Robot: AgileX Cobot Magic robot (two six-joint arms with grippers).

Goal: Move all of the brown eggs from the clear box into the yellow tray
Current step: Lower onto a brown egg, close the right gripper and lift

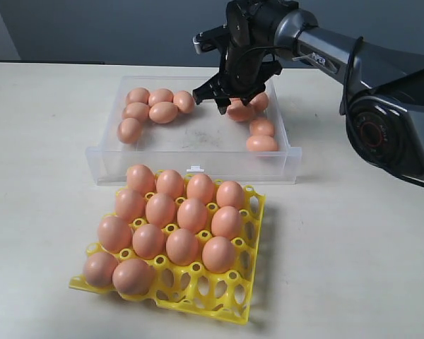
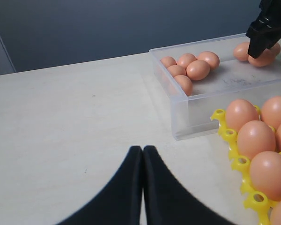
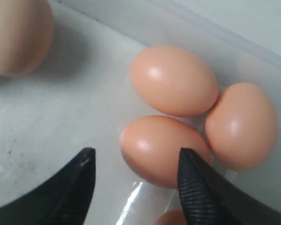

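The clear box [image 1: 99,161] holds brown eggs in two clusters: several at its back left [image 1: 150,107] and several along its right side [image 1: 260,134]. The yellow tray [image 1: 226,300] in front holds several rows of eggs [image 1: 180,212]. My right gripper [image 1: 230,102] is open inside the box, over the right cluster. In the right wrist view one egg [image 3: 161,149] lies partly between its fingertips [image 3: 192,164], with two more eggs [image 3: 174,79] just past it. My left gripper [image 2: 143,150] is shut and empty above the bare table, to the left of the box [image 2: 196,110].
The tray's front row of cups [image 1: 212,289] is mostly unfilled. The right arm's base [image 1: 389,134] stands at the right of the table. A dark wall runs behind the table.
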